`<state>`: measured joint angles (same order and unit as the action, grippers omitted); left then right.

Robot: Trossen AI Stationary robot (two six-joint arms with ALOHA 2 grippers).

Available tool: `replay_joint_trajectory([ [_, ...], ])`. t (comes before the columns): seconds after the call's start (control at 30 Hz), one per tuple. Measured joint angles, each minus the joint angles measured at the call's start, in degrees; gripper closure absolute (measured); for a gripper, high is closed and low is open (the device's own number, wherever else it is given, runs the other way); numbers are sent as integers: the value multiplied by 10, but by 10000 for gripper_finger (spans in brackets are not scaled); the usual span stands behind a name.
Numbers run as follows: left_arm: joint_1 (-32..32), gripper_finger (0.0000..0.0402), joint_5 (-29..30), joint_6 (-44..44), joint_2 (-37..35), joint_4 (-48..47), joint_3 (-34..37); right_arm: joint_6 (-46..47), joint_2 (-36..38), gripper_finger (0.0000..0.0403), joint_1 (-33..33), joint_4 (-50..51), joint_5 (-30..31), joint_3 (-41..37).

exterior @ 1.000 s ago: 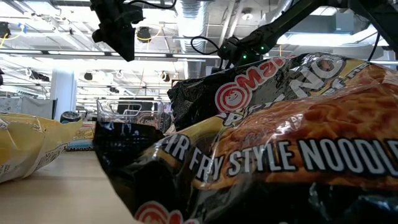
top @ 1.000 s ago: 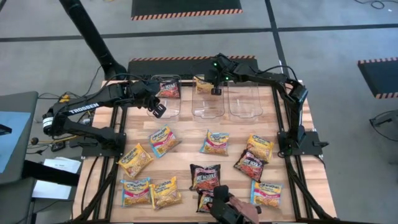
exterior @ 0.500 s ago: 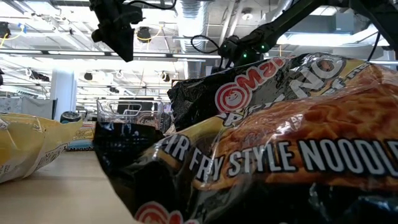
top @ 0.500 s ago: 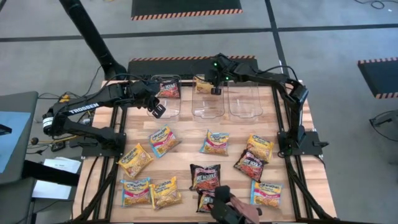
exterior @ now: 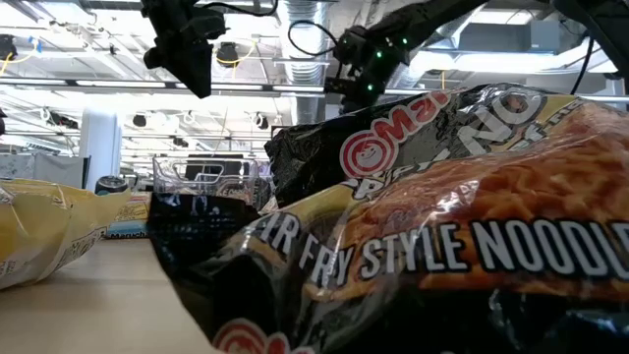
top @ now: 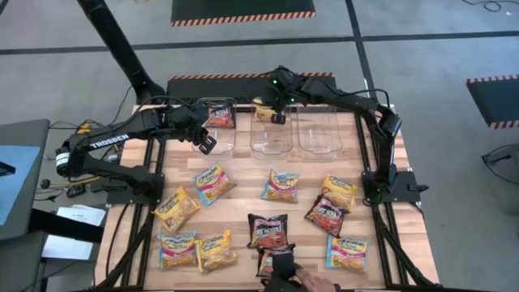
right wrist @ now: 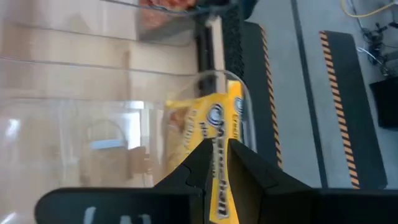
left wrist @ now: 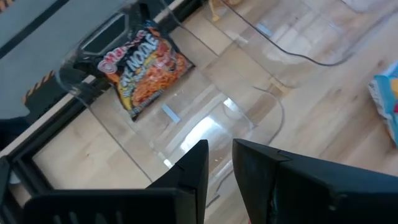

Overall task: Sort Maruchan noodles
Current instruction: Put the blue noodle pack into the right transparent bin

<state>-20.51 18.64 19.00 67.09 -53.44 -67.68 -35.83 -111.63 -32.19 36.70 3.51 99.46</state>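
noodle packets (top: 268, 229): mixed colours | flat, scattered on table | two in tubs

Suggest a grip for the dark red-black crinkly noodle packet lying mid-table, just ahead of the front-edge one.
Probably a top-down pinch on one crimped end seam of the dark red-black crinkly noodle packet. It lies flat with free wood on all sides but the front, and the seam is thin, while the puffed middle may slip. Either gripper could descend there.

A dark arm (top: 300, 280) hides the nearest packet (top: 268, 261).
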Motion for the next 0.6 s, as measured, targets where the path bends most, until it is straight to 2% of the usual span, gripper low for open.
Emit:
replay_joint_trajectory([
  [0.23, 0, 340, -38, 0, 0, 0, 0, 33, 0, 330, 36, 70, 4, 49],
  [0.4, 0, 340, -105, 0, 0, 0, 0, 74, -1, 330, 61, 120, 43, 70],
  [0.5, 3, 340, -152, -5, 0, -2, 0, 114, -1, 330, 77, 162, 44, 84],
  [0.6, 11, 340, -173, -8, -9, -12, 0, 158, 0, 330, 94, 200, 42, 97],
])
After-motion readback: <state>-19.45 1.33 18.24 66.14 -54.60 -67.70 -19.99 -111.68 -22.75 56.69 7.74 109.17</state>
